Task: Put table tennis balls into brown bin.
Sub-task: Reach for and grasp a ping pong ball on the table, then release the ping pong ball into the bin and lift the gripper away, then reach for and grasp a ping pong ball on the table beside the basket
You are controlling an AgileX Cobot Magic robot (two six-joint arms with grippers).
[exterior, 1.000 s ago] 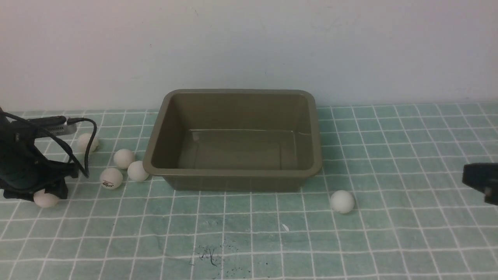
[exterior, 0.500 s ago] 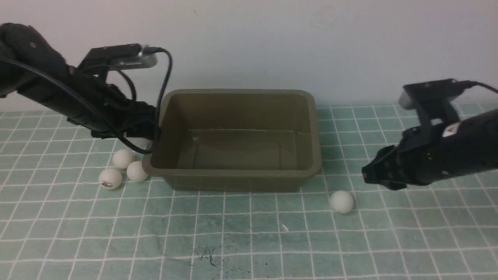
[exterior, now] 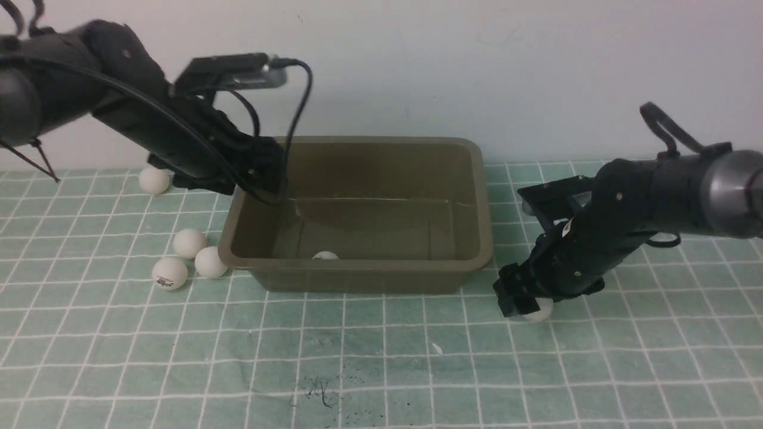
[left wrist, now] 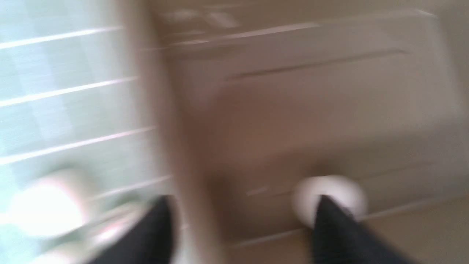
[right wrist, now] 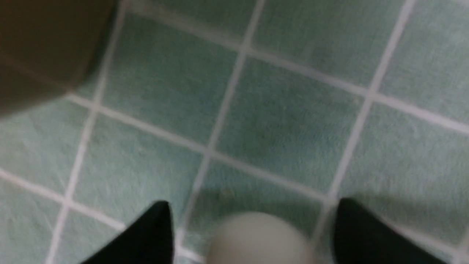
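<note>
The brown bin (exterior: 363, 271) stands mid-table with one table tennis ball (exterior: 325, 255) lying inside by its near wall. My left gripper (exterior: 262, 176) hangs open over the bin's left rim; in the blurred left wrist view (left wrist: 242, 205) nothing sits between its fingers, and the ball in the bin (left wrist: 340, 192) shows past one fingertip. Several balls lie left of the bin (exterior: 189, 243) (exterior: 170, 273) (exterior: 211, 262) (exterior: 154, 180). My right gripper (exterior: 524, 304) (right wrist: 253, 223) is down on the cloth, open, with a ball (exterior: 541, 311) (right wrist: 256, 238) between its fingers, a gap on each side.
A green checked cloth (exterior: 381, 357) covers the table, and a pale wall rises just behind the bin. The bin's near right corner (right wrist: 40, 47) lies close to my right gripper. Cables loop from the left wrist camera (exterior: 295, 113).
My left arm rose from the table's left front to the bin's left rim, and the ball it held now lies inside. My right arm came in and lowered open over the right ball.
</note>
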